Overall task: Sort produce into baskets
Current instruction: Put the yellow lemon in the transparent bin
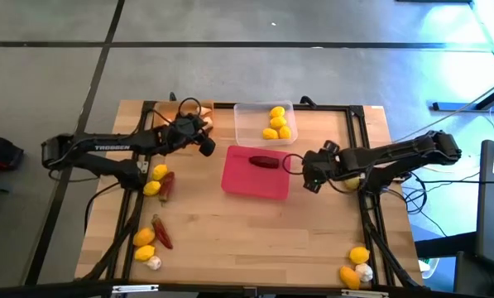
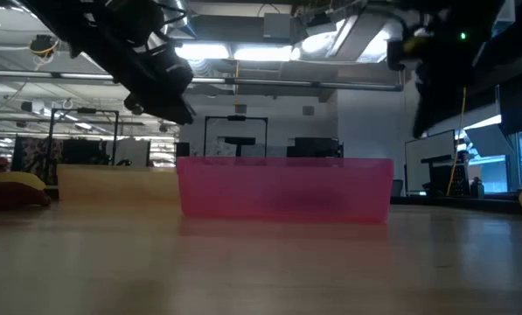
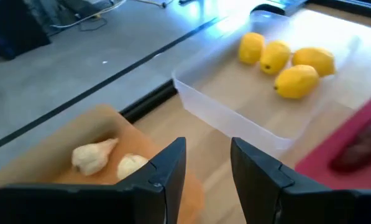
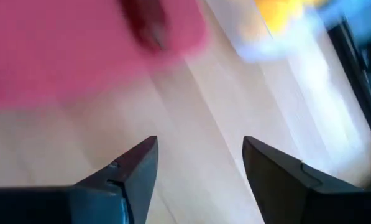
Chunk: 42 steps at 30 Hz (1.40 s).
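Observation:
The clear basket at the far middle holds several lemons. A pink basket in front of it holds one dark red chili. The orange basket, at the far left, holds two garlic bulbs. My left gripper hovers open and empty between the orange and clear baskets, above the table. My right gripper hangs open and empty over bare wood just right of the pink basket, pointing steeply down. Loose produce lies along both side edges of the table.
On the left lie lemons, chilies and a garlic bulb. At the near right corner sit a lemon, an orange piece and a garlic bulb. Another lemon lies under the right arm.

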Motion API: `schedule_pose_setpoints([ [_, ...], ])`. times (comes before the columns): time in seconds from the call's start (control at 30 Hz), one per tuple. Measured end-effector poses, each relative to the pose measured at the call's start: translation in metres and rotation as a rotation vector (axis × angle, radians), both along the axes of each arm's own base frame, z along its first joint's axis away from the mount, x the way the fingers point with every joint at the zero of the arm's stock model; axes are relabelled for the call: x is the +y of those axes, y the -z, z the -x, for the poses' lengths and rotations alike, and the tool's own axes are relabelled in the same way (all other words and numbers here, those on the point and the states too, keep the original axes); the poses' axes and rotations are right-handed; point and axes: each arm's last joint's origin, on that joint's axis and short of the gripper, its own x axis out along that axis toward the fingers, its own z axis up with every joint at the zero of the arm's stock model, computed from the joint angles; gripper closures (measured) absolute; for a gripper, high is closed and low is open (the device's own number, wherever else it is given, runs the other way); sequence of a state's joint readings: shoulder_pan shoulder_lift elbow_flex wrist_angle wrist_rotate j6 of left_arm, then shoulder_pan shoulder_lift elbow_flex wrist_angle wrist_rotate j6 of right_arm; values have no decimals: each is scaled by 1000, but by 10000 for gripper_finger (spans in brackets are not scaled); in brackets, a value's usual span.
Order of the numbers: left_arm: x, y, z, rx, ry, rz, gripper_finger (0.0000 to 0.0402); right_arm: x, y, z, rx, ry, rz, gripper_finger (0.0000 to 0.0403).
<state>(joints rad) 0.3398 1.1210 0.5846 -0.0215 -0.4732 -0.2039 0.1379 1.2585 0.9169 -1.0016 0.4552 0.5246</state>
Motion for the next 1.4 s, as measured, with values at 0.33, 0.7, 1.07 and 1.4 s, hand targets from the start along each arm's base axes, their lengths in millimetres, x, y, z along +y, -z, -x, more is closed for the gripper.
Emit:
schedule_pose_setpoints([
  [0.33, -11, 0, -4, 23, 70, -23, 279, -19, 9, 3, 115, 28, -119, 172],
  [0.7, -18, 0, -7, 22, 101, -23, 279, -41, 10, 29, 302, 323, -197, 73],
  [1.07, -18, 0, -7, 22, 102, -22, 279, -45, 21, 28, 383, 463, -244, 88],
  [1.4, -18, 0, -7, 28, 106, -27, 279, -41, 61, 38, 677, 518, -266, 100],
])
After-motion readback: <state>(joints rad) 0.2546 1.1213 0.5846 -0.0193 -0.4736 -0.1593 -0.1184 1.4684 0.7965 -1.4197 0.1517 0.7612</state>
